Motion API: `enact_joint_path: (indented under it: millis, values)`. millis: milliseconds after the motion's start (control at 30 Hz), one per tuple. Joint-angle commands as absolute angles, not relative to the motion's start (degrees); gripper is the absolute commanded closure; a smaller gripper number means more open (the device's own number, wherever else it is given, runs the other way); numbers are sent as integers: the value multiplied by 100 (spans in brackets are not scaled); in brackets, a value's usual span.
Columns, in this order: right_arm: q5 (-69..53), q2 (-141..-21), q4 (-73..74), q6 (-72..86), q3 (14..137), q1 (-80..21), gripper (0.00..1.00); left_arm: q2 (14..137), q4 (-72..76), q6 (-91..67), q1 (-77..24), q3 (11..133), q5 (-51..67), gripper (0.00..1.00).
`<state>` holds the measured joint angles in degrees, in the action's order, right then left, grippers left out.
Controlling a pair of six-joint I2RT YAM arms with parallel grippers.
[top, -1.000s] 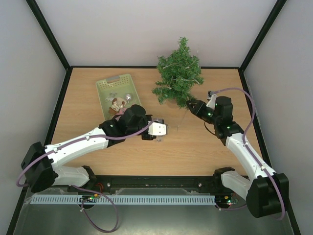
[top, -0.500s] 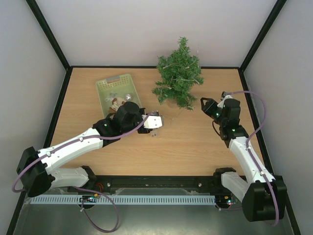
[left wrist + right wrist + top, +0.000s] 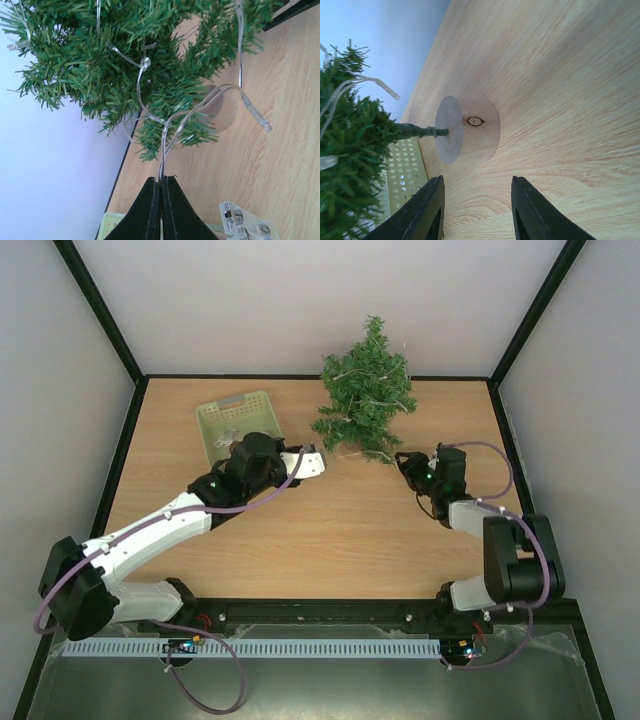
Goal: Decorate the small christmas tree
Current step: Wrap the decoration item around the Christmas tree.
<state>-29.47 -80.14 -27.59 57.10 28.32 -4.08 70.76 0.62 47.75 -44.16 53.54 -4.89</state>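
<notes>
The small christmas tree [image 3: 365,390] stands at the back of the table on a round wooden base [image 3: 447,129]. A clear light string [image 3: 142,80] is draped through its branches. My left gripper [image 3: 316,459] is just left of the tree's foot, shut on a loop of the light string's wire [image 3: 161,182]. A bulb end [image 3: 257,117] hangs loose over the table. My right gripper [image 3: 406,464] is low on the table just right of the tree, open and empty [image 3: 477,205], facing the base. The tree also shows in the left wrist view [image 3: 100,65] and the right wrist view [image 3: 350,145].
A pale green basket [image 3: 222,418] with small ornaments sits left of the tree, partly behind my left arm; it also shows in the right wrist view [image 3: 405,175]. A clear battery box [image 3: 247,227] lies beside my left fingers. Walls close in the table's back and sides.
My left gripper has moved back and left toward the tree's foot, still holding the wire. My right arm has folded down low and moved toward the tree base.
</notes>
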Motion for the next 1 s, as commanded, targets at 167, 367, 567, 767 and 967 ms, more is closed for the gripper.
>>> enact_joint_path:
  millis: [167,367,567,767,967]
  values:
    - [-3115,-9350,-4804,6807,3096,-813,57,7311,371,5087,-4100,5676,-650,98]
    - [-3102,-10255,-6376,7764,3088,-982,59,7383,385,5174,-4027,5654,-745,98]
    - [-3220,-10917,-6820,7818,3397,-1076,59,7510,659,5227,-3788,5630,-721,98]
    - [-3210,-11107,-6220,7511,3736,-1301,60,7562,805,5197,-3697,5657,-615,98]
    - [-3066,-11386,-5788,7323,3960,-1310,62,7538,784,5187,-3691,5630,-531,98]
